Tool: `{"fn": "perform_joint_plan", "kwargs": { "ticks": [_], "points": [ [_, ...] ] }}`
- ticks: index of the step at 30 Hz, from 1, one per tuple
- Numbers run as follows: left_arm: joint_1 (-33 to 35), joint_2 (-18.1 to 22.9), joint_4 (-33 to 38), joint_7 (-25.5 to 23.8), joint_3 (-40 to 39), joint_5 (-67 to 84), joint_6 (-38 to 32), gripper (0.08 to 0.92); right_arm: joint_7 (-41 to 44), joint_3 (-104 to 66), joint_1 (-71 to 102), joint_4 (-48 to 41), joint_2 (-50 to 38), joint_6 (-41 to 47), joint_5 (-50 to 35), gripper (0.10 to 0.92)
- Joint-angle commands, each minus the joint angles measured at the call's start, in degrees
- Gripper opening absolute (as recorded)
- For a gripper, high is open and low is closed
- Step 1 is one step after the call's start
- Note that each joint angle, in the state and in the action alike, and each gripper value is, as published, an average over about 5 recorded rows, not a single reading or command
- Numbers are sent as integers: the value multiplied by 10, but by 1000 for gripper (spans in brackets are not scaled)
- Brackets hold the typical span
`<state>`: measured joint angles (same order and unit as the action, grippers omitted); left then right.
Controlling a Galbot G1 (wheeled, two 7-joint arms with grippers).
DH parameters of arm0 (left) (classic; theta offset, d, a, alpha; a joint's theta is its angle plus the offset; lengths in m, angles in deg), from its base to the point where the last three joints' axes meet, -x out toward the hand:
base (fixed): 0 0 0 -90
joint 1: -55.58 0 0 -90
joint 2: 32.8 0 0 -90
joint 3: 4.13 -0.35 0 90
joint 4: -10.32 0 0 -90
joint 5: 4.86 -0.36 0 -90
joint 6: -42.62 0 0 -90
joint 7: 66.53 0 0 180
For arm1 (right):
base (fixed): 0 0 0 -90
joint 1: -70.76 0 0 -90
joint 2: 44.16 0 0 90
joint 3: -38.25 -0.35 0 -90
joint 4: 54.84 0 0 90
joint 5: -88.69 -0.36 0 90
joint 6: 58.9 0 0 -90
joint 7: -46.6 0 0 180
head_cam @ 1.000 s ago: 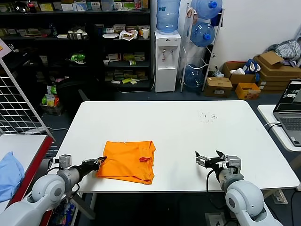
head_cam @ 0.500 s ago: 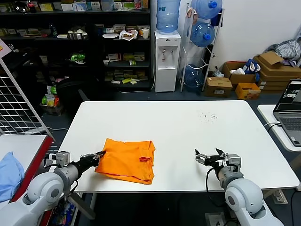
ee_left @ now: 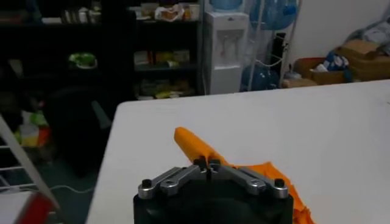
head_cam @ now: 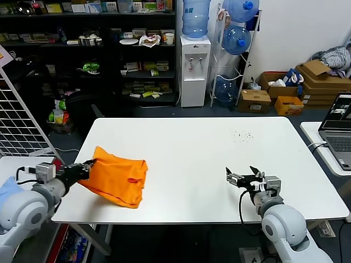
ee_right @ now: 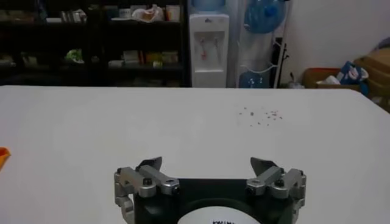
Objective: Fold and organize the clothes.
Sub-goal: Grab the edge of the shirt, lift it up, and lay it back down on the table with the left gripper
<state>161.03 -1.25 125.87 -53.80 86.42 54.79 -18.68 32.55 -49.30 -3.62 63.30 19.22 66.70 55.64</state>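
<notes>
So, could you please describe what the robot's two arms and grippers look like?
Both arms have rounded, light grey shells. The left gripper is black with slim dark fingers, behind a silver block with a black cable. The right gripper has a black body, silver metal linkages with black screws, dark fingertips, and a black cable looping beneath it.

A: What do the arms look like?

B: Rounded pale grey shells, ending in slimmer dark wrist sections. A small light grey box sits on each wrist.

A: And the left gripper (head_cam: 88,164)?

B: Black body, with silver metal links fixed by dark screws.

A: The right gripper (head_cam: 242,176)?

B: Same build: black housing, silver bracket fingers (ee_right: 149,172) with black tips and round black screws, a white disc with dark lettering on the base. A black cable loops below the wrist.
</notes>
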Motion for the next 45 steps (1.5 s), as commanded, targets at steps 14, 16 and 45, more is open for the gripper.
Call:
{"fn": "perform_joint_plan", "kwargs": {
  "ticks": [14, 16, 45],
  "points": [
    [50, -60, -27, -9, 93, 23, -21, 100, -4, -17, 11, 10, 4, -2, 9, 921],
    [39, -39, 17, 30, 55, 66, -24, 100, -6, -21, 16, 12, 8, -1, 13, 921],
    [-479, 551, -268, 238, -589, 137, -41, 100, -24, -137, 94, 19, 40, 11, 23, 921]
  ]
}}
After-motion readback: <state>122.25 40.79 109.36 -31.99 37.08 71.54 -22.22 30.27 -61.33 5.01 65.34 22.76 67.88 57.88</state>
